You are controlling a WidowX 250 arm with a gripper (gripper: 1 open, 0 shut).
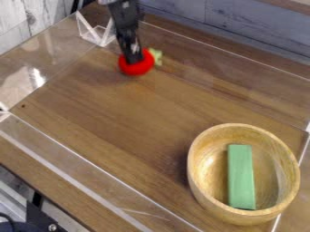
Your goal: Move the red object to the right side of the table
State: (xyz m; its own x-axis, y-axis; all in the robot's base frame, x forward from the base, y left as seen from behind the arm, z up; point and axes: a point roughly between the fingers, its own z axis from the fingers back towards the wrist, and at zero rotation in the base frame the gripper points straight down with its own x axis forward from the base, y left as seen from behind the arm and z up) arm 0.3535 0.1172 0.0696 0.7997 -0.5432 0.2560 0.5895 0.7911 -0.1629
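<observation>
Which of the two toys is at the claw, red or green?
The red object, at the table's far left, with the claw shut on it. The green block lies in the wooden bowl at near right, apart from it.

Pale whitewashed plank wall (31,18) behind; glare on clear panels.

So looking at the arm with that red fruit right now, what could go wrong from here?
The gripper is shut on the red object from above; it is small and rounded, so it could slip out in transit. The wooden bowl with the green block fills much of the table's right side, so the fruit might land in the bowl or knock its rim. The low clear wall runs close by the fruit, so a low sweep could clip it.
</observation>
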